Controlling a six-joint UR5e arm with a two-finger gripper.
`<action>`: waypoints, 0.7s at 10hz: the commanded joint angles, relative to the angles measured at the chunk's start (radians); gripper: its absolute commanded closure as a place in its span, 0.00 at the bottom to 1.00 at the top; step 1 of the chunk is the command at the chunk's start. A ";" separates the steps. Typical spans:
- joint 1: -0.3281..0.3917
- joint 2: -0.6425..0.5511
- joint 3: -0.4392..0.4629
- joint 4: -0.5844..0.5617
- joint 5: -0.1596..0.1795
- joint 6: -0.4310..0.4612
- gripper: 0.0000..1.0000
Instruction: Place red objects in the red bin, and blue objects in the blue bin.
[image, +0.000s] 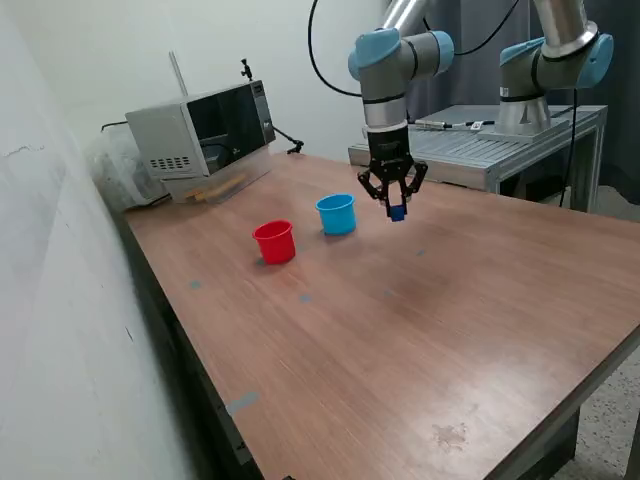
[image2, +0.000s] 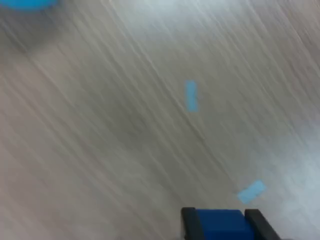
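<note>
UR5e arm (image: 400, 45): silver-grey metal tubes, light-blue plastic caps on the joints. Wrist section a grey cylinder with a darker band low down, running into a black gripper mount. Gripper (image: 397, 207): black, two-finger, open linkage frame that splays out, then narrows to the fingertips. Thin black cable loops off the arm's upper part on the exterior view's left. Far back on the exterior view's right, a second thick silver column (image: 555, 60) with light-blue joint caps and a grey flared base; how it joins the arm cannot be told. Wrist view: two black fingertips (image2: 191, 223), flat and squared, blurred, no markings legible
</note>
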 joint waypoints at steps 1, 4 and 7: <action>-0.086 -0.040 -0.006 0.018 -0.002 0.053 1.00; -0.250 -0.029 -0.029 0.032 -0.002 0.103 1.00; -0.332 -0.021 -0.048 0.030 -0.002 0.103 1.00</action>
